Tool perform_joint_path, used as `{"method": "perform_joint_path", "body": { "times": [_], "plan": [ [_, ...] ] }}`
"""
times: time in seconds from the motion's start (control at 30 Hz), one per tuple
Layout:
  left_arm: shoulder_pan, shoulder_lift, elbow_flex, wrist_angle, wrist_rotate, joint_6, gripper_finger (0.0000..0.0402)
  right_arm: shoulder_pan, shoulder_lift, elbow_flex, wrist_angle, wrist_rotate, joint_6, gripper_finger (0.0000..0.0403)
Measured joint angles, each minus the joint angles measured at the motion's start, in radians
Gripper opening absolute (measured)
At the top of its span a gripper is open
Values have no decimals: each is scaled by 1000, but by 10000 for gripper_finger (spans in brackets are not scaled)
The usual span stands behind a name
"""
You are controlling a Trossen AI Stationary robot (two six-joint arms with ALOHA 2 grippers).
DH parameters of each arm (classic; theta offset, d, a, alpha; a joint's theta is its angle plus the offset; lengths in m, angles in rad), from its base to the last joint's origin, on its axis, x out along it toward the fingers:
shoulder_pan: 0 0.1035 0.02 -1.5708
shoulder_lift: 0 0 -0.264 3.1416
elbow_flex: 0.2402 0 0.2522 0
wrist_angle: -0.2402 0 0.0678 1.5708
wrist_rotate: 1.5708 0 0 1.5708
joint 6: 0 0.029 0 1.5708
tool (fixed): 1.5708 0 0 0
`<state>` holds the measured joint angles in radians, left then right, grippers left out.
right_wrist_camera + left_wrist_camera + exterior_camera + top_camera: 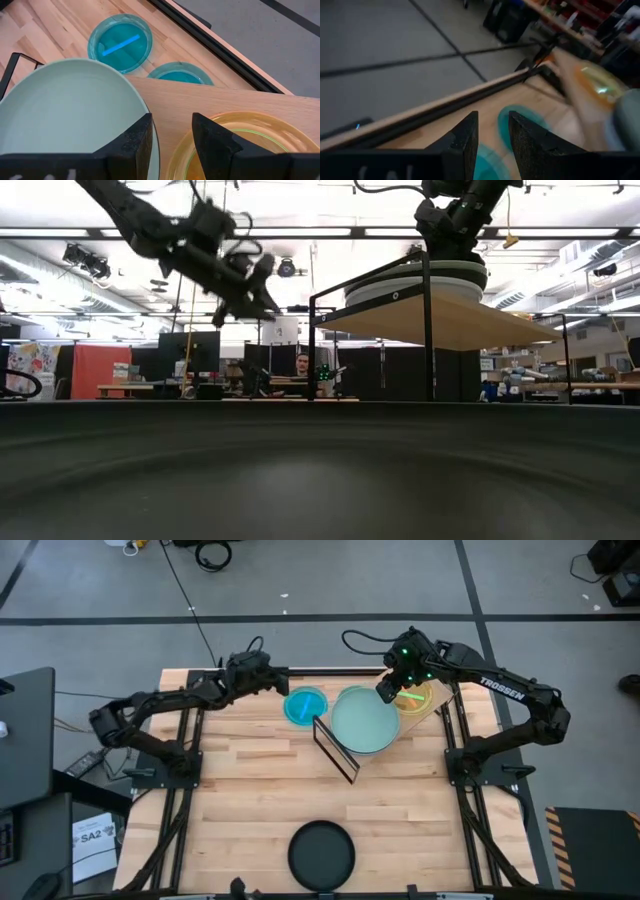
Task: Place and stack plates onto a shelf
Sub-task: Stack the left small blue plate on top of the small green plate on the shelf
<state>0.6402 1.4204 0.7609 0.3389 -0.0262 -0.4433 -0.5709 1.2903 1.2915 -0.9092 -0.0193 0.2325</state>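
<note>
The shelf (432, 718), a light board on a black wire frame (336, 750), stands at the table's far right. On it lie a mint plate (365, 720) and an orange plate (420, 700) with a lime one in it. My right gripper (172, 135) hovers open above the board between them. A teal plate (305, 705) lies flat on the table left of the shelf. A second teal plate (180, 75) is partly hidden by the board's edge. My left gripper (270, 675) is open, in the air near the far edge, left of the teal plate. A black plate (320, 852) lies at the near edge.
The black plate (320, 470) fills the lower half of the low view. The arms' black base frames (165, 770) (480, 770) stand at the table's left and right sides. Bare tabletop (260, 780) lies in the middle. A person (302, 365) sits far behind the table.
</note>
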Motion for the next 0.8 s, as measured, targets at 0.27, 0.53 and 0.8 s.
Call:
{"method": "perform_joint_path", "body": {
  "times": [0.27,0.53,0.8],
  "plan": [
    [79,113,0,-9,88,-25,114,0,0,0,0,0,0,145],
    [88,199,-1,-56,91,-21,114,0,0,0,0,0,0,145],
    [86,280,-1,-63,92,-38,114,0,0,0,0,0,0,145]
  ]
}}
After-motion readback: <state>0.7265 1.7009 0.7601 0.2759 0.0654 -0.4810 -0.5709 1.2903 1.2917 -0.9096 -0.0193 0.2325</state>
